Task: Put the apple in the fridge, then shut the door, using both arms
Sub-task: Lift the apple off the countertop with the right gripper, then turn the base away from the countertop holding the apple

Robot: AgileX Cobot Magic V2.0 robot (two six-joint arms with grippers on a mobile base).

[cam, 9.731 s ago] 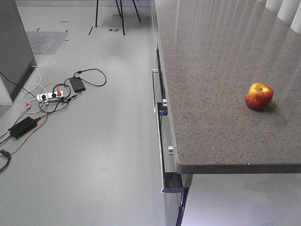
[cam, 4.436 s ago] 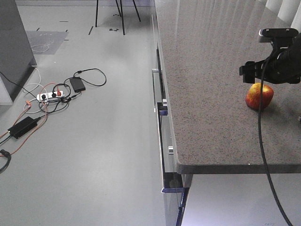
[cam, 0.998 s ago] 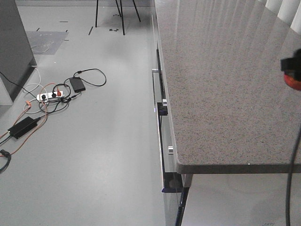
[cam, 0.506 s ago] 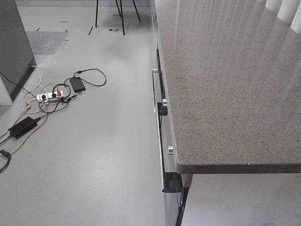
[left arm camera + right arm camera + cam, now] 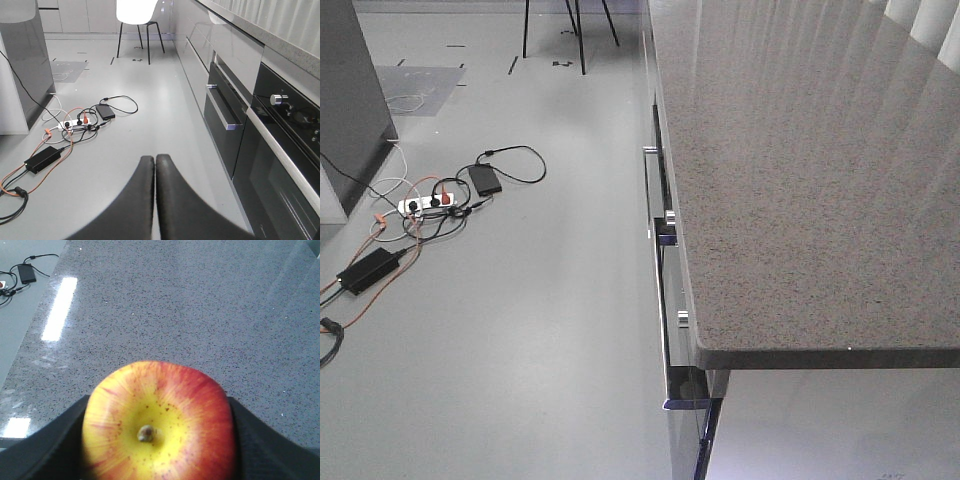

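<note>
The worktop (image 5: 800, 200) is speckled grey stone, polished and reflective. The apple (image 5: 160, 425) has smooth, waxy, freckled skin. The left end effector (image 5: 155, 160) looks matt black plastic. At right, the drawer handle (image 5: 222, 111) is shiny metal. The floor (image 5: 540, 320) is smooth and faintly glossy.

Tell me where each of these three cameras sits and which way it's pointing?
Front-facing: high up, looking down over the countertop edge and cables on the floor; no robot part shows.
Left wrist: low, looking along the floor toward the white chair; the shut left gripper shows.
Right wrist: above the countertop, looking down; the right gripper clamps the apple.
Shared: front and left wrist both show the cables.
</note>
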